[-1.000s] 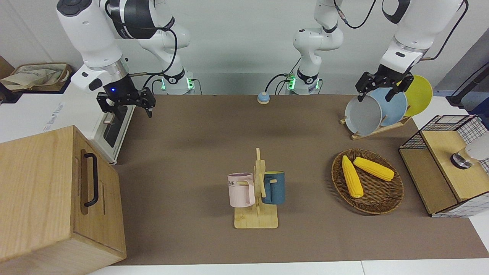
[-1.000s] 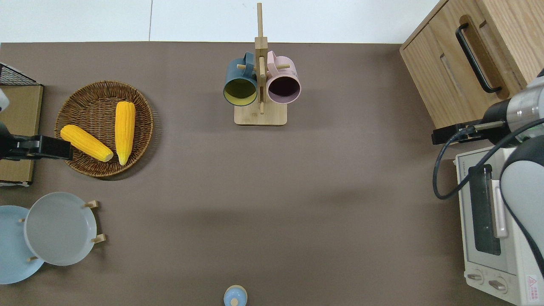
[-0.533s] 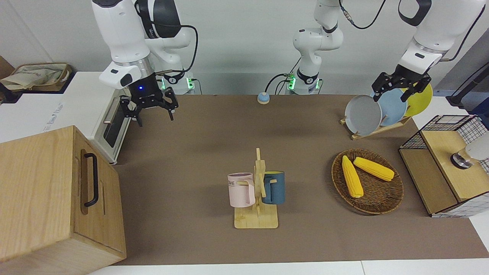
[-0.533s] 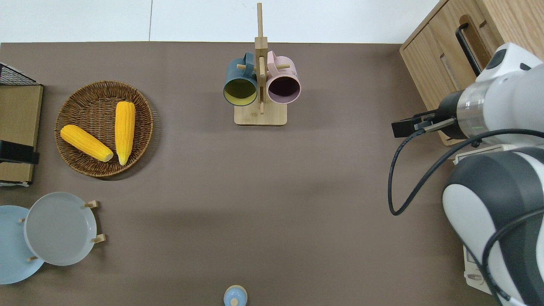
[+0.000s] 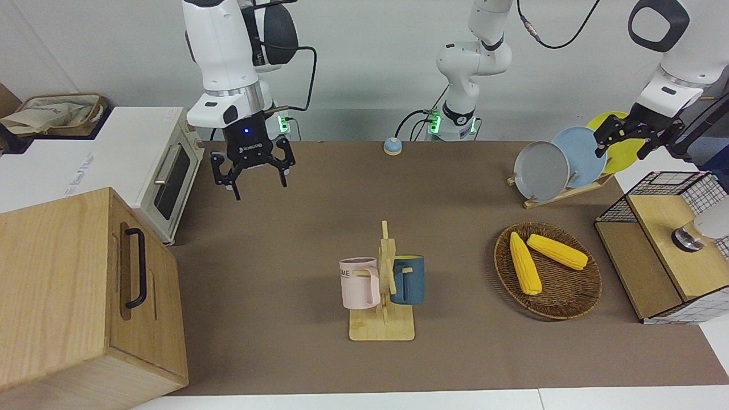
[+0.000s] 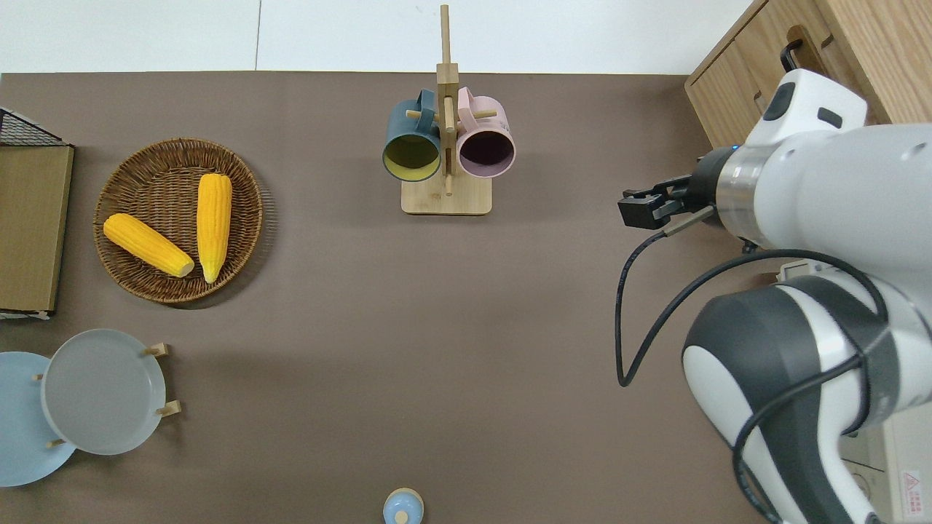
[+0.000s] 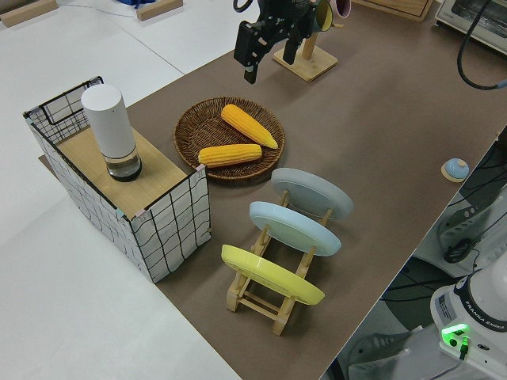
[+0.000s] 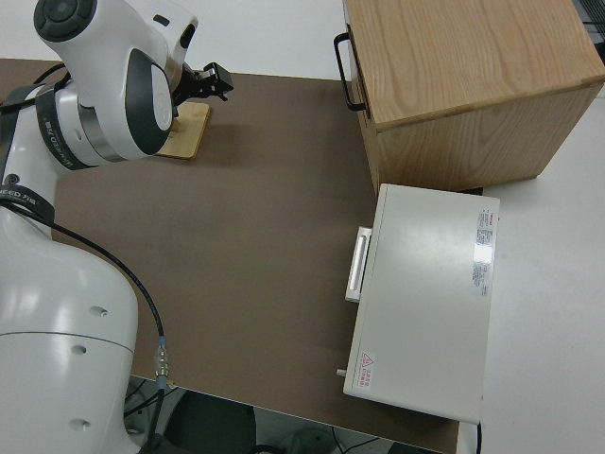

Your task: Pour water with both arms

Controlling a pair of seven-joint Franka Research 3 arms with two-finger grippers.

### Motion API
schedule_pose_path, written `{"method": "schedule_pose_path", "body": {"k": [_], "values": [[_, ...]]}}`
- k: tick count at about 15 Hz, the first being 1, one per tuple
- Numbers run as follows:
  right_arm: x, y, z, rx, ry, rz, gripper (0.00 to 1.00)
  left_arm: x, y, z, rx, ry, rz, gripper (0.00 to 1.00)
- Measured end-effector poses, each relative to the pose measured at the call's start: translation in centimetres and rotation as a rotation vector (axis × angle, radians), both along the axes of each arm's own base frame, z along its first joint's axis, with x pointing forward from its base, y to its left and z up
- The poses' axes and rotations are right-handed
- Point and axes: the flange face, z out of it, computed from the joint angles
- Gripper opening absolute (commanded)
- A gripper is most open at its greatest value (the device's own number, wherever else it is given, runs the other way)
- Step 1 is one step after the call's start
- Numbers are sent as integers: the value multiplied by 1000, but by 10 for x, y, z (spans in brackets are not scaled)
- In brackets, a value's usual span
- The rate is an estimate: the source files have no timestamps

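Note:
My right arm's gripper (image 5: 259,187) hangs open and empty; in the overhead view the right gripper (image 6: 641,211) is over bare brown mat between the mug rack (image 6: 445,200) and the wooden cabinet (image 6: 823,73). A pink mug (image 5: 360,283) and a dark blue mug (image 5: 408,279) hang on the rack. My left arm's gripper (image 5: 622,151) is open and empty, up in the air at the left arm's end of the table and outside the overhead view. A white cylinder (image 7: 109,125) on a glass base stands on the wire basket's wooden shelf. No water shows.
A wicker basket (image 5: 561,299) holds two corn cobs. A plate rack (image 5: 561,193) carries grey, blue and yellow plates. The toaster oven (image 5: 165,176) sits beside the cabinet at the right arm's end. A small blue button (image 5: 392,147) lies near the robots.
My right arm has swung from over the toaster oven toward the table's middle. My left arm has moved outward from the plates, out of the overhead view. Both grippers stay open.

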Motion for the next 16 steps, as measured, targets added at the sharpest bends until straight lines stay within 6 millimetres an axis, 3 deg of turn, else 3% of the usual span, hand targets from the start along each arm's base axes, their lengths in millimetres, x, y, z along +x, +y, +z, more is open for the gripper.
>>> {"method": "schedule_pose_path", "body": {"k": [4,10,16], "values": [[-6,19,-29,13,-49,35,985,1,37,-11,24,-11,-26,1000],[-14,54,-38,-16,-138,124,985,-9,103,-17,17,-84,-35,1000],[-9,88,-74,-106,-148,248,981,-11,158,-27,23,-204,-28,1000]]}}
